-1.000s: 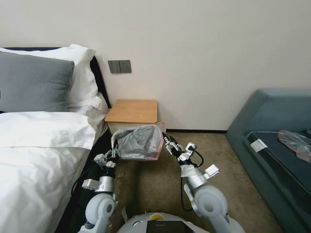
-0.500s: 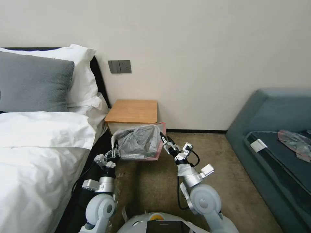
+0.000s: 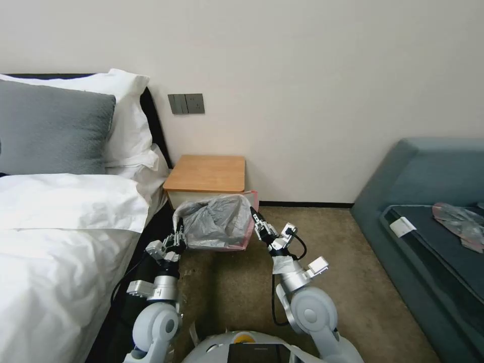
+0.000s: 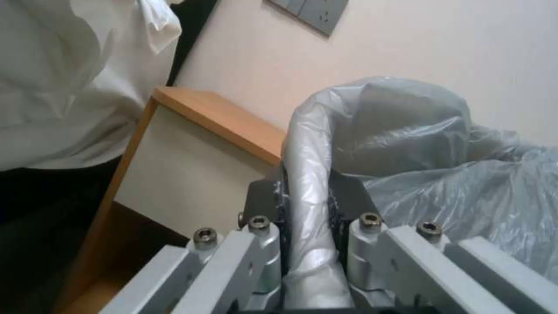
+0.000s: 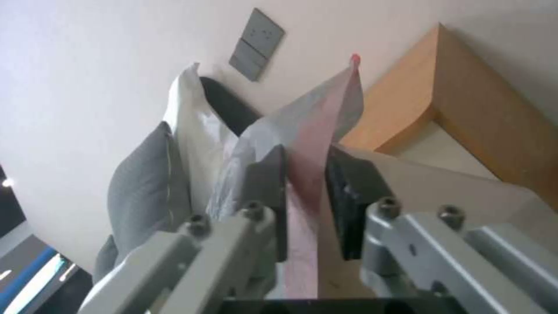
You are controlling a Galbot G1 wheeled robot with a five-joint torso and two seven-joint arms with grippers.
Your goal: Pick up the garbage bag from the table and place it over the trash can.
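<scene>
Beside bed, below orange-brown wood tabletop [image 3: 206, 173]: thin, limp grey plastic garbage bag [image 3: 217, 222], light, slippery; left gripper's fingers [image 4: 343, 192] clamped on left rim, right gripper's still closing on right rim.

The head view looks forward and down from above both arms, taking in bed [image 3: 65, 222], worktop [image 3: 206, 173], sofa [image 3: 428, 201] and wall. Each wrist view sits close behind its own hand — left hand [image 4: 308, 205], right hand [image 5: 305, 192] — looking along the fingers toward the wall. All three views share the worktop and the grey wall switches [image 3: 186, 103].
</scene>
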